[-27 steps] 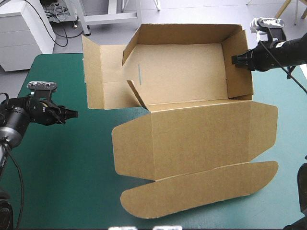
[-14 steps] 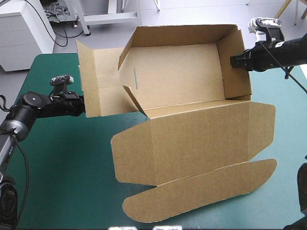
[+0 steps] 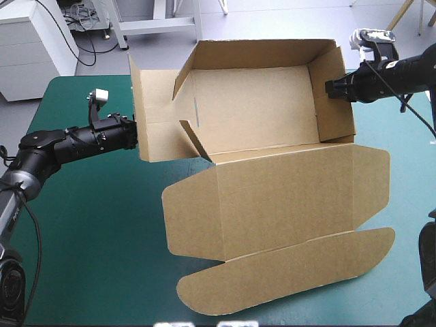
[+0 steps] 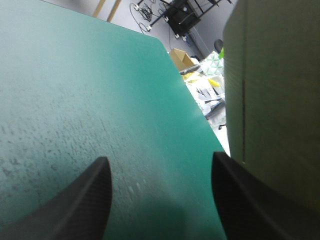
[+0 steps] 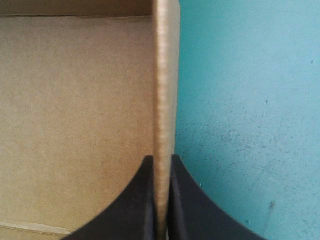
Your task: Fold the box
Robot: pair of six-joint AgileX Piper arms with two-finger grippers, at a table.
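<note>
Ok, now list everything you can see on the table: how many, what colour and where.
box: one, brown, across the table's middle and far part; tray walls raised, lid flat toward the near edge.
table cover: one, teal-green, under the box.
left pincer: one, black, open, high over the cover at the outer face of the box's left flap; contact unclear.
right pincer: one, black, shut on the top edge of the box's right wall.

High camera overhead, forward-down; wrist cameras close in (box (image 3: pixel 259 116) probably shared)
</note>
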